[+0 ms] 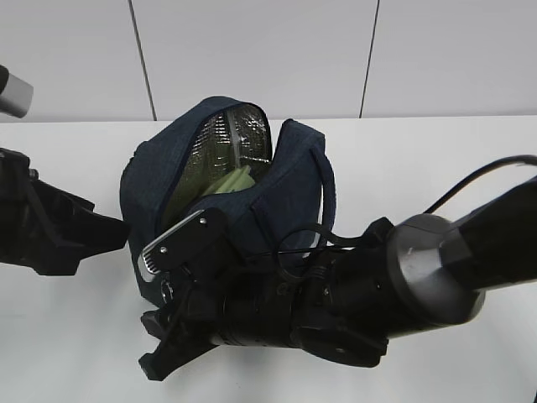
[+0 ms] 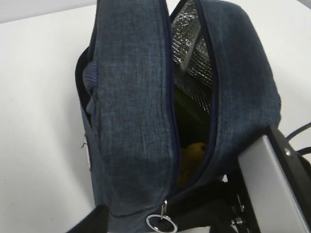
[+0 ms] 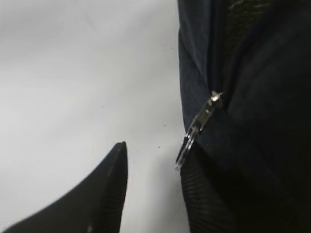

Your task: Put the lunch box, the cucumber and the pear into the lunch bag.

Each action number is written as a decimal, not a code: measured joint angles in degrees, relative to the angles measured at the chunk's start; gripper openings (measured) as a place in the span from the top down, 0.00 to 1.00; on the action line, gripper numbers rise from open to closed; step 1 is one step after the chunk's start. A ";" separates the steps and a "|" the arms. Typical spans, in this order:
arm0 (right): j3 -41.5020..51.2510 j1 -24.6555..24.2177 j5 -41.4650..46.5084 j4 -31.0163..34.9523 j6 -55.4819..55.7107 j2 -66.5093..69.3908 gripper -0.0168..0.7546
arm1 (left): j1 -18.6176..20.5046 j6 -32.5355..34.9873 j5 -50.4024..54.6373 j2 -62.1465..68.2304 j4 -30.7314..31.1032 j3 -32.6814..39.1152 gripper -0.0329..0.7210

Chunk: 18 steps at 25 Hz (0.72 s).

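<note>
Two end effectors flank the lunch bag (image 1: 226, 180) on the counter (image 1: 436, 151) — right end effector (image 3: 155, 189) parted around its zipper ring (image 3: 183, 151), left end effector (image 1: 117, 231) beside it — grip unclear.

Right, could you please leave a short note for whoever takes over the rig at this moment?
Left hand: beside the bag, jaws partly spread; whether it is gripping is unclear.
Right hand: open, zipper pull beside one finger, not clamped.
In the bag: lunch box, pear, and a dark green shape, probably the cucumber.
Done: packing, it seems.
Left: the bag is unzipped; probably zip it shut.
</note>
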 joint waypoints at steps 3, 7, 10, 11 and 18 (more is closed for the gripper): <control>0.00 0.00 0.77 -0.65 -0.24 0.00 0.61 | 0.00 0.00 0.00 0.00 -0.04 0.00 0.45; 0.00 0.00 1.81 -0.77 -1.56 0.00 0.62 | 0.00 0.00 0.00 0.00 -0.04 0.00 0.45; 0.00 0.00 1.81 -0.17 -2.25 0.00 0.62 | 0.00 0.00 0.00 0.00 -0.04 0.00 0.45; 0.00 0.00 1.81 0.37 -2.83 0.00 0.62 | 0.00 0.00 0.00 0.00 -0.04 0.00 0.45; 0.00 0.00 2.25 6.22 -7.99 0.00 0.62 | 0.00 0.00 0.00 0.00 -0.04 0.00 0.45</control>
